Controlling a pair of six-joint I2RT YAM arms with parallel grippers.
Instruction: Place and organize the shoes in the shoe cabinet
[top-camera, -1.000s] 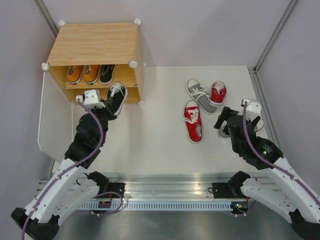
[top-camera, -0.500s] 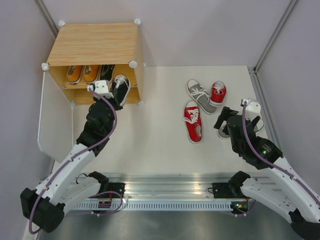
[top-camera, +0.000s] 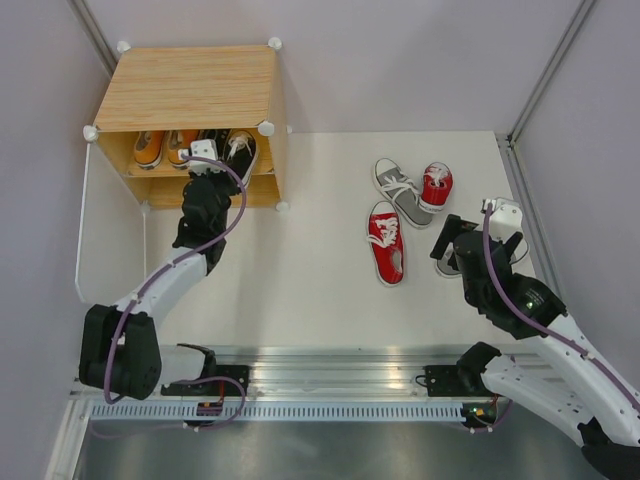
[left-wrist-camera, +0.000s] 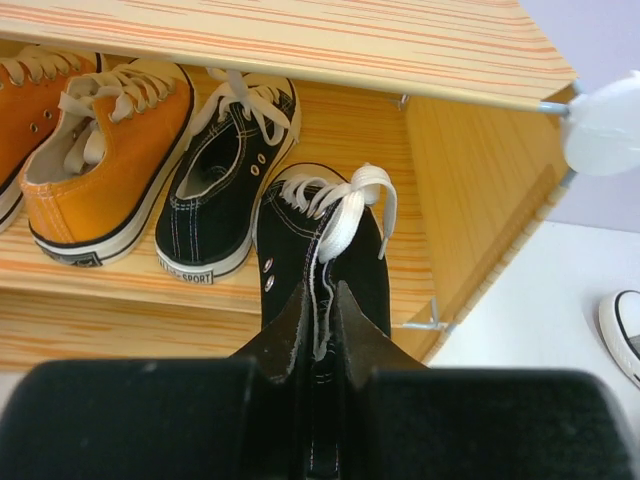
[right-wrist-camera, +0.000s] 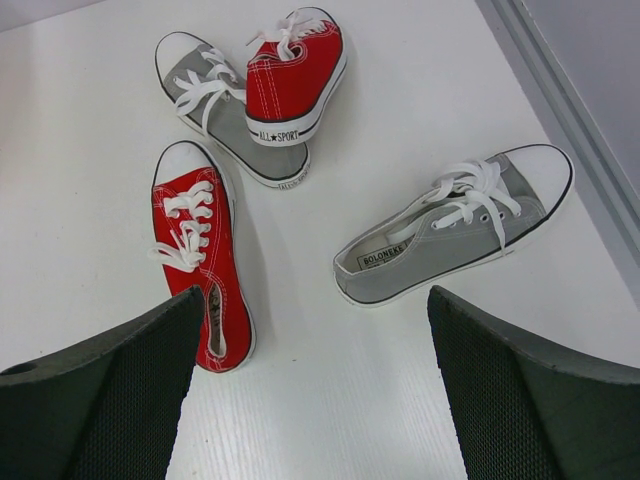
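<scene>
The shoe cabinet (top-camera: 190, 88) stands at the far left with its front open. Two orange shoes (left-wrist-camera: 100, 150) and a black shoe (left-wrist-camera: 225, 180) sit side by side on its upper shelf (left-wrist-camera: 130, 285). My left gripper (left-wrist-camera: 320, 310) is shut on the heel wall of a second black shoe (left-wrist-camera: 325, 240), held toe-in just right of the first at the shelf's right end (top-camera: 240, 150). My right gripper (right-wrist-camera: 315, 300) hangs open above bare table, between a red shoe (right-wrist-camera: 195, 250) and a grey shoe (right-wrist-camera: 450, 240). Another red shoe (right-wrist-camera: 295, 75) lies across a second grey shoe (right-wrist-camera: 215, 110).
The cabinet's white door (top-camera: 90, 240) lies swung open to the left of my left arm. The cabinet's right wall (left-wrist-camera: 480, 190) is close beside the held shoe. A metal frame rail (top-camera: 520, 200) runs along the table's right edge near my right gripper (top-camera: 455, 250).
My left arm has stretched forward, carrying the black shoe from in front of the cabinet onto the upper shelf. The right arm has not moved.
</scene>
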